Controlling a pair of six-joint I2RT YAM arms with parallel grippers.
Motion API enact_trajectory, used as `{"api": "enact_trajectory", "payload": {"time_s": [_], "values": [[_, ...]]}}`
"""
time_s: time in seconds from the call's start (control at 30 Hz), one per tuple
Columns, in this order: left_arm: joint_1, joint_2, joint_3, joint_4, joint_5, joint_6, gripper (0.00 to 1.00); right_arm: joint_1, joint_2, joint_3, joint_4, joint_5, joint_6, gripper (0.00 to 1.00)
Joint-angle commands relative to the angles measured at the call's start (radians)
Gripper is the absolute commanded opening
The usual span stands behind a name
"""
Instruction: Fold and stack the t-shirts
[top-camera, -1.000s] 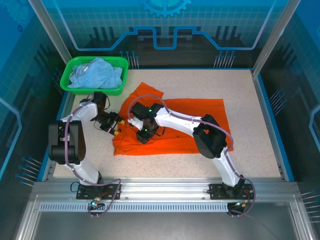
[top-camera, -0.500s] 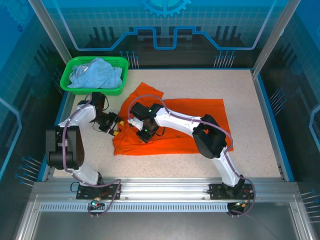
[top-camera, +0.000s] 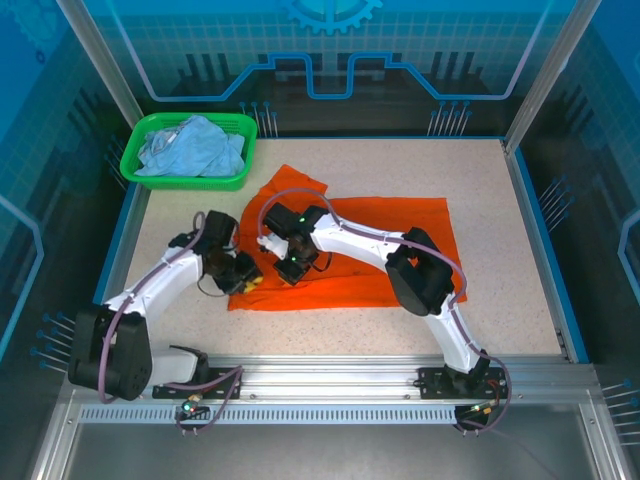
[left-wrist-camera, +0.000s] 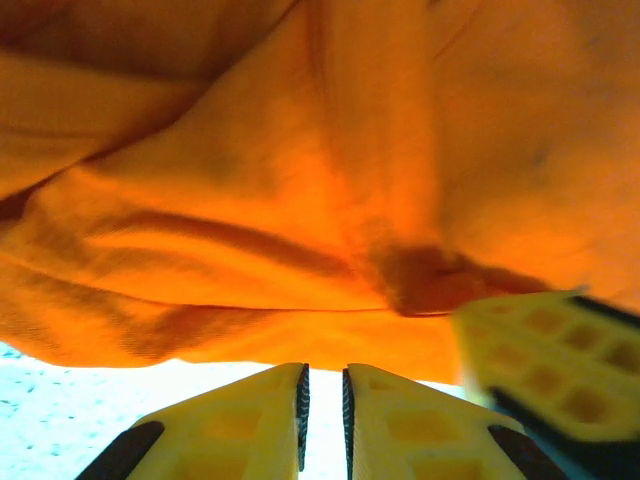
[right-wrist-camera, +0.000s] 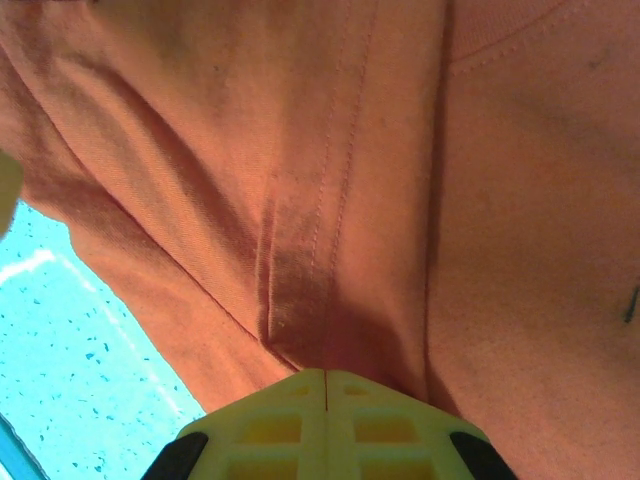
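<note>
The bright orange t-shirt (top-camera: 380, 250) lies spread across the middle of the table. My right gripper (top-camera: 288, 268) sits on its left part. In the right wrist view that gripper (right-wrist-camera: 326, 373) is shut, with a stitched fold of the orange t-shirt (right-wrist-camera: 400, 200) pinched at its tips. My left gripper (top-camera: 247, 283) is at the shirt's front-left corner. Its jaws (left-wrist-camera: 324, 372) stand a narrow slit apart with bare table showing between them, and the hem of the orange t-shirt (left-wrist-camera: 300, 200) lies just beyond the tips. The pale blue t-shirt (top-camera: 195, 145) is crumpled in the basket.
The green plastic basket (top-camera: 180, 182) stands at the back left corner of the table. A blurred yellow finger (left-wrist-camera: 540, 350) of my right gripper shows close to the right of my left gripper. Bare speckled tabletop (top-camera: 500, 200) lies right of the orange shirt.
My left arm has swung forward and right, bringing its gripper to the shirt's front-left corner with its jaws narrowing. The right gripper has closed on the cloth and stayed in place.
</note>
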Motion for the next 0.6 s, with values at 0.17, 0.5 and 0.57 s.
{"api": "enact_trajectory", "payload": {"time_s": [0.17,0.5,0.57], "values": [[-0.040,0.056,-0.071,-0.022,-0.182,-0.003,0.21,-0.046,-0.041,-0.028,0.023,-0.041,0.041,0.00],[-0.041,0.146,-0.045,-0.042,-0.238,-0.012,0.24,-0.138,-0.078,-0.113,0.107,-0.099,0.143,0.00],[-0.042,0.146,-0.043,-0.047,-0.247,-0.010,0.24,-0.155,-0.081,-0.136,0.122,-0.104,0.161,0.00]]}}
